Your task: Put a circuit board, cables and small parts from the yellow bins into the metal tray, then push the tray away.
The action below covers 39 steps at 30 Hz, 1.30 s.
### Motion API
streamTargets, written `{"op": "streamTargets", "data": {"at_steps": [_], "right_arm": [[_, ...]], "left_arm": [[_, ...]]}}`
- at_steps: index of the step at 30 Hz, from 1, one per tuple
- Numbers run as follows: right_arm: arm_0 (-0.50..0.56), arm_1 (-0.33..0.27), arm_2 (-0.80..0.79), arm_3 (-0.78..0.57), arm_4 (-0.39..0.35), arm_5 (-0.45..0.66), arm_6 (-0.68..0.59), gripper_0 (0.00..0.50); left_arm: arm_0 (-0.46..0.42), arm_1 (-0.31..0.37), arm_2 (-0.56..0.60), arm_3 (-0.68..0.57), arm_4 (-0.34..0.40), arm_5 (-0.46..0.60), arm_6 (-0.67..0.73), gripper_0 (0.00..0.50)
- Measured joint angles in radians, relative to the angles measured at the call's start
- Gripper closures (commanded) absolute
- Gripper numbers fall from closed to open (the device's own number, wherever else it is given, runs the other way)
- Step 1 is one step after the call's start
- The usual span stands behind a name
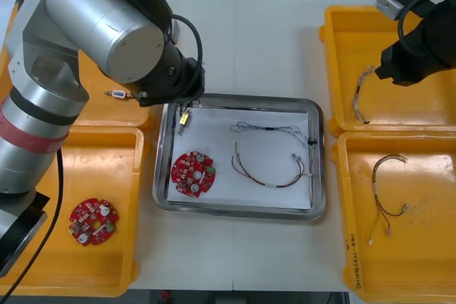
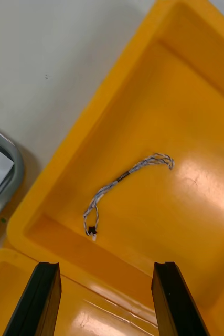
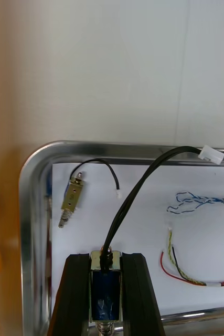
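Observation:
My left gripper (image 3: 105, 262) is shut on a small metal part (image 3: 104, 289) with a blue body and a black lead ending in a white plug. It hangs over the far left corner region of the metal tray (image 3: 33, 210), beside a second small metal part (image 3: 71, 197) lying on the white liner. In the front view the left arm (image 1: 174, 76) covers the tray's (image 1: 235, 102) far left corner. A red circuit board (image 1: 194, 173), a blue and white cable (image 1: 274, 130) and a red and yellow cable (image 1: 267, 170) lie inside. My right gripper (image 2: 106, 302) is open above a blue and white cable (image 2: 127, 176).
The right far yellow bin (image 1: 342, 48) holds that one cable (image 1: 363, 94); the right near bin (image 1: 345, 197) holds a red, yellow and black cable (image 1: 385, 190). A second circuit board (image 1: 93, 221) lies in the left near bin, and a small metal part (image 1: 117, 95) in the left far bin.

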Motion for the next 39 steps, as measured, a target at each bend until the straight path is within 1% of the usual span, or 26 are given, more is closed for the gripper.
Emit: {"op": "streamTargets", "data": {"at_steps": [4,9,14,20,22,27,39], "right_arm": [[0.041,-0.022,-0.052,0.000,-0.010,0.000,0.000,0.000],[0.099,-0.041,-0.133,-0.001,-0.035,0.000,0.000,0.000],[0.161,-0.047,-0.208,-0.003,-0.050,0.000,0.000,0.000],[0.234,-0.048,-0.279,-0.020,-0.074,0.000,-0.003,0.000],[0.259,-0.048,-0.291,-0.038,-0.078,0.000,-0.015,0.000],[0.323,-0.049,-0.298,-0.094,-0.090,0.000,-0.126,0.000],[0.428,-0.049,-0.348,-0.169,-0.118,0.000,-0.131,0.000]], "left_arm": [[0.000,-0.016,-0.046,0.013,-0.006,-0.016,0.000,0.499],[0.000,-0.028,-0.107,0.071,-0.026,-0.078,0.000,0.500],[0.000,-0.040,-0.148,0.129,-0.047,-0.125,0.000,0.500],[0.000,-0.046,-0.180,0.167,-0.059,-0.165,0.000,0.500],[0.001,-0.046,-0.190,0.178,-0.067,-0.187,0.000,0.500],[0.005,-0.046,-0.206,0.196,-0.083,-0.224,0.000,0.500],[0.009,-0.046,-0.236,0.247,-0.114,-0.284,0.000,0.500]]}}
